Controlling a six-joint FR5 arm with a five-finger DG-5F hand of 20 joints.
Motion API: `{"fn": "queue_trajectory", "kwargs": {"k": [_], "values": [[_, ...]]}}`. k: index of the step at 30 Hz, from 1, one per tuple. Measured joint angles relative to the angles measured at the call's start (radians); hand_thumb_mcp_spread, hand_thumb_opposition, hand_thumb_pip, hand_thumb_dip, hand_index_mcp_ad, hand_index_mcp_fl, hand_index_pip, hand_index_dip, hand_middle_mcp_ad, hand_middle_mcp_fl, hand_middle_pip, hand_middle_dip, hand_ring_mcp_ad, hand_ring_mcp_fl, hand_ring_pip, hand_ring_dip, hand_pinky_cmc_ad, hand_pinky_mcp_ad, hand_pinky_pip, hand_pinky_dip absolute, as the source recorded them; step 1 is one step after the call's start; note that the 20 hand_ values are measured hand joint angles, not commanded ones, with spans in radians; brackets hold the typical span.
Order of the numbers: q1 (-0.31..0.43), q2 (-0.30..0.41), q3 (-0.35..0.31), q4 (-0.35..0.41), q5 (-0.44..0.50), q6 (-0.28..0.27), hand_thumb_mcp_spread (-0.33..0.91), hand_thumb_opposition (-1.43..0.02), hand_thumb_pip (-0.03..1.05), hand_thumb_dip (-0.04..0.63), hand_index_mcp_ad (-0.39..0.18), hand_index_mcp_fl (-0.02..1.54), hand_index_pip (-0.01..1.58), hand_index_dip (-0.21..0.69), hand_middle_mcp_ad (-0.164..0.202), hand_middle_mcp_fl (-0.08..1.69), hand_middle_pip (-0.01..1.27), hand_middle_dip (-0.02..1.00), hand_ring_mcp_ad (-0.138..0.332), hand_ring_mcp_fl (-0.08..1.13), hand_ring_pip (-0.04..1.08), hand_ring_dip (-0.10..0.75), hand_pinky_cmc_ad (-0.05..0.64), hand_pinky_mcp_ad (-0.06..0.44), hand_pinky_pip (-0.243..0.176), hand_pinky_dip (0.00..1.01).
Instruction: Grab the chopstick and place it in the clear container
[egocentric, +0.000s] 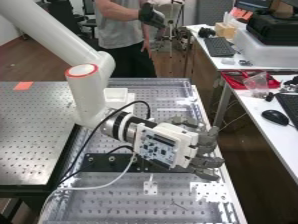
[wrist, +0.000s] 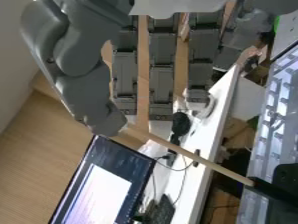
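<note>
Chopstick (wrist: 199, 159) behind the tip of the thumb (wrist: 83, 92), not yet pinched against a neighbouring finger, though exactly where is hard to tell behind that thumb. Hand (egocentric: 207, 162) not yet closed round this one slim thing, with no wider grasp called for by so thin a shaft. Most of the pale length left sticking out past the thumb, likely useful for lowering an end into a container without bringing the knuckles against its wall. At the far end of that length, a dark piece (wrist: 265, 189); cannot tell whether part of the stick or something behind. Hand out over the perforated bench (egocentric: 166, 202), circuit board (egocentric: 158, 148) facing the high camera, arm (egocentric: 90, 95) bent behind, perhaps to take the stick clear of the metal. Beyond the forearm, on the bench, a pale open container (egocentric: 116, 95), possibly the one meant, though not surely clear. Grasp seemingly not done yet, nor placing. Next, probably best to pinch the stick, carry it above that rim, turn it steeper and only then let go. Main risk: swivelling about so small a contact, or catching on the rim if brought in too flat.
</note>
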Motion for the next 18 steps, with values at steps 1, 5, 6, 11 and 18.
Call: {"fn": "queue_trajectory", "kwargs": {"k": [1, 5, 6, 11, 18], "values": [[0.000, -0.001, 0.001, -0.002, -0.001, 0.000, 0.47, -0.83, 0.73, 0.321, -0.094, 0.34, 1.21, -0.021, 0.075, 0.58, 0.72, 0.62, 0.175, 0.44, 0.13, 0.506, 0.278, 0.168, -0.012, 0.20], [0.000, -0.002, 0.001, 0.000, -0.003, 0.000, 0.47, -0.84, 0.73, 0.325, -0.091, 0.35, 1.21, -0.021, 0.075, 0.58, 0.72, 0.62, 0.171, 0.45, 0.13, 0.506, 0.265, 0.168, -0.010, 0.20], [0.000, -0.002, 0.001, 0.000, -0.002, 0.001, 0.47, -0.84, 0.73, 0.321, -0.094, 0.36, 1.21, -0.021, 0.075, 0.59, 0.72, 0.62, 0.171, 0.45, 0.14, 0.506, 0.265, 0.168, -0.010, 0.20], [-0.003, -0.003, 0.005, -0.003, 0.004, 0.000, 0.47, -0.84, 0.73, 0.321, -0.094, 0.37, 1.21, -0.021, 0.075, 0.60, 0.72, 0.62, 0.173, 0.46, 0.13, 0.506, 0.262, 0.168, -0.012, 0.20], [-0.003, -0.004, 0.009, -0.003, 0.009, -0.005, 0.47, -0.83, 0.70, 0.321, -0.094, 0.42, 1.21, -0.021, 0.075, 0.66, 0.72, 0.62, 0.175, 0.51, 0.14, 0.506, 0.265, 0.168, -0.010, 0.20]]}}
